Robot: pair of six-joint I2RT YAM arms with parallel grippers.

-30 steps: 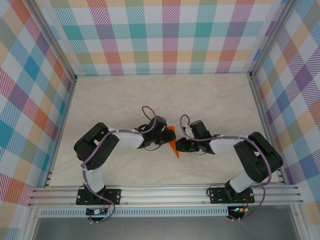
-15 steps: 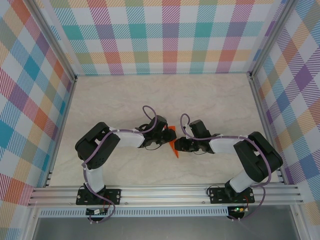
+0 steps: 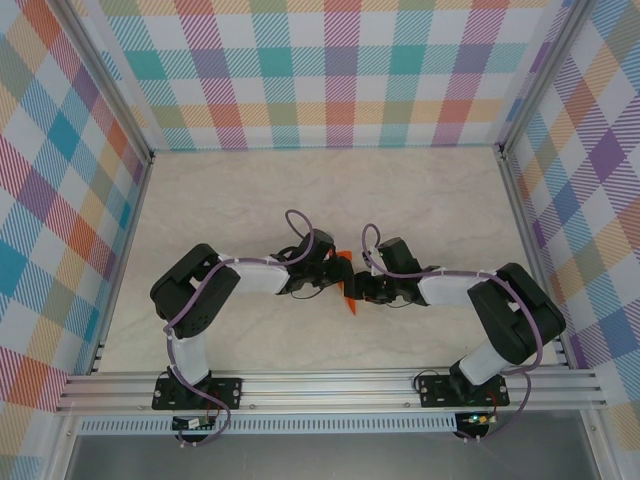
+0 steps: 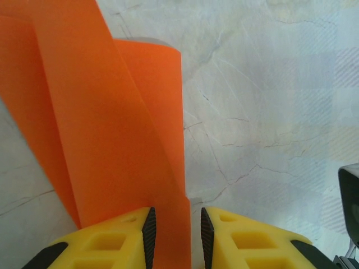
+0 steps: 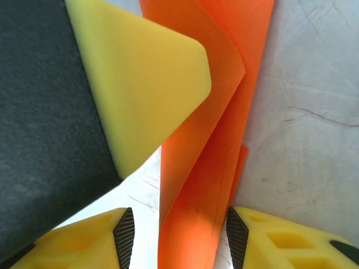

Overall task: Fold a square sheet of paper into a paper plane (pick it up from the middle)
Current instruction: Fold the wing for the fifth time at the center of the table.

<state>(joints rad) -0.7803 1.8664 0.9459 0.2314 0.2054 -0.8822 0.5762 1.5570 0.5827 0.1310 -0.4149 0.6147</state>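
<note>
The bright orange paper point(image 3: 349, 300) is folded into a long narrow strip and stands on edge on the table between my two grippers. In the left wrist view the paper point(image 4: 112, 140) runs up from between the pads. My left gripper point(image 4: 176, 216) is open a narrow gap, with bare table showing between the paper's edge and the right pad. In the right wrist view the layered paper point(image 5: 219, 140) rises between widely parted pads of my open right gripper point(image 5: 179, 221). The left gripper's yellow finger point(image 5: 140, 84) sits just beside the paper. From above, the left gripper point(image 3: 335, 272) and the right gripper point(image 3: 357, 290) almost meet.
The marble-patterned table point(image 3: 300, 200) stretches away behind the arms. Checked walls point(image 3: 330, 70) enclose it at the back and on both sides, and an aluminium rail point(image 3: 330, 385) runs along the near edge.
My right gripper has slid left toward the left gripper, and its jaws now straddle the paper. Less orange shows from above. The left arm has hardly moved.
</note>
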